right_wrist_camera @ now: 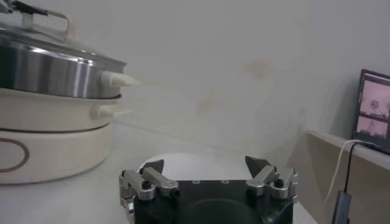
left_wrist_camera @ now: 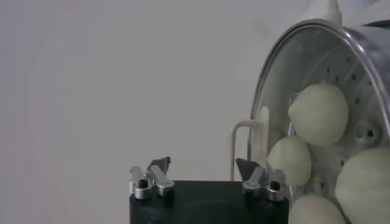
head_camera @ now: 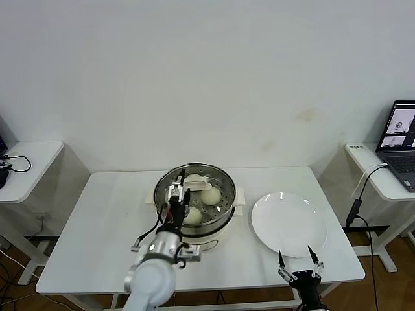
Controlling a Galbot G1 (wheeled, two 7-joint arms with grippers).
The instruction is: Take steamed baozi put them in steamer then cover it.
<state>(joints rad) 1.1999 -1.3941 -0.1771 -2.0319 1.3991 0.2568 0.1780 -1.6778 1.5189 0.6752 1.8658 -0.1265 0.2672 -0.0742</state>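
Observation:
The steamer (head_camera: 225, 206) stands mid-table on its cream base, and the glass lid (head_camera: 196, 186) with a cream handle lies on it. Several steamed baozi (head_camera: 210, 195) show through the glass. In the left wrist view they lie on the perforated tray (left_wrist_camera: 318, 114), past the lid handle (left_wrist_camera: 246, 143). My left gripper (head_camera: 177, 189) hovers over the steamer's left rim, open and empty (left_wrist_camera: 203, 165), just clear of the handle. My right gripper (head_camera: 296, 256) waits open and empty at the table's front right (right_wrist_camera: 204, 165). The steamer (right_wrist_camera: 55, 73) is also in the right wrist view.
An empty white plate (head_camera: 288, 223) lies to the right of the steamer, just beyond my right gripper. A side desk with a laptop (head_camera: 402, 139) and a hanging cable stands at the far right. Another side desk (head_camera: 26, 165) stands at the far left.

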